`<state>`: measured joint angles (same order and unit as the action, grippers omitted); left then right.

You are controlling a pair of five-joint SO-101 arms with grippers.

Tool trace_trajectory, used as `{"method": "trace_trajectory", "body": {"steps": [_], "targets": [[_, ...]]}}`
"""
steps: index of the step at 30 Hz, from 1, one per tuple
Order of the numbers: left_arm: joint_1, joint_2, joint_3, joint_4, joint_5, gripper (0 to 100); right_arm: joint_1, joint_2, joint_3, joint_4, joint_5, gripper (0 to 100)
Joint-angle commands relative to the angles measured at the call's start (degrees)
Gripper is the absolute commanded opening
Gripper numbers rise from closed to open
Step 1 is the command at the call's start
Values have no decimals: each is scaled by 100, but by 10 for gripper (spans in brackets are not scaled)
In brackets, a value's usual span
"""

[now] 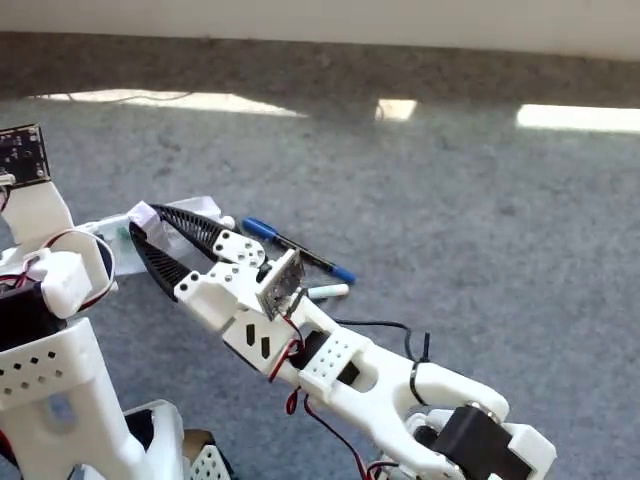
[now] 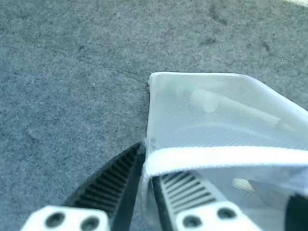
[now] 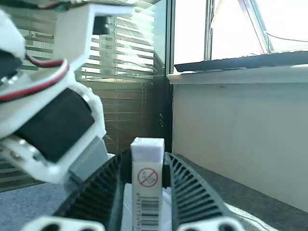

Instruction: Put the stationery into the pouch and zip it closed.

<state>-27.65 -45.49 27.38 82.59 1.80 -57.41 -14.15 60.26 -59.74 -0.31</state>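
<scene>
The grey surface [image 1: 480,230] carries one mesh pouch [image 2: 216,120], toward the left in the high view. My left tool [image 2: 144,156] is clamped on the pouch's white zip edge; I judge this holds the mouth up and steady for loading. My right tool [image 3: 147,155] is closed around one eraser [image 3: 147,178], gripped upright between both jaws and held just above the pouch, apparently ready to drop in. One white pen [image 2: 231,108] lies inside the pouch. Two items lie outside it on the surface, close together: a blue pen [image 1: 295,250] and a marker [image 1: 328,292].
</scene>
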Motion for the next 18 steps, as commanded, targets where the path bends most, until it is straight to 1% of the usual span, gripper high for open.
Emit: {"method": "trace_trajectory", "body": {"steps": [1, 5, 7, 9, 10, 12, 18], "targets": [[-84, 4, 22, -53, 18, 7, 136, -4, -259, -286, 70, 9], [-84, 4, 22, -53, 18, 7, 127, -4, -259, -277, 79, 22], [-84, 4, 22, -53, 18, 7, 127, -4, -242, -268, 105, 78], [-84, 4, 22, -53, 18, 7, 127, -4, -233, -259, 413, 141], [-84, 4, 22, -53, 18, 7, 127, -4, -189, -259, 545, 157], [-84, 4, 22, -53, 18, 7, 101, -13, -57, -286, 695, 159], [-259, 4, 22, -70, 18, 7, 110, -22, 40, -295, 695, 159]]}}
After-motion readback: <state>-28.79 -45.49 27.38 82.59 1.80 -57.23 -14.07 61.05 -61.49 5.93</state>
